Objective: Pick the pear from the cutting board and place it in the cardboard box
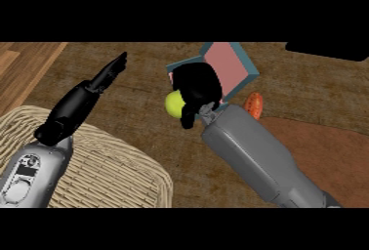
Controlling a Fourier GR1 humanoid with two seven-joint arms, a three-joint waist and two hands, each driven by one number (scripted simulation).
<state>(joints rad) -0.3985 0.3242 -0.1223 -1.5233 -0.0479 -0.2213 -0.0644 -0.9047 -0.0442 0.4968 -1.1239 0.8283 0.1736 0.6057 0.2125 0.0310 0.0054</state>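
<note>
**Right hand (197,87) holds the pear (174,104) at the edge of the box (229,66)**

The right hand is curled round the pear, its fingers bent down over the top of the fruit and hiding much of it. Only the yellow-green left side of the pear shows, under the hand. Hand and pear sit at the near left corner of the box, and the back of the hand covers part of the box's pink inside. The box has teal walls and lies tilted in the view. It is hard to tell whether the pear is over the box or just beside its wall.

The cutting board (317,146), a reddish-brown slab, lies to the right under the right forearm, well apart from the pear. An orange vegetable (254,105), perhaps a carrot, lies between the board and the box, close to the right wrist.

The left hand (75,105) is at the left of the view with its fingers (110,72) straight and spread little, holding nothing, above the edge of a woven basket (122,171).
</note>
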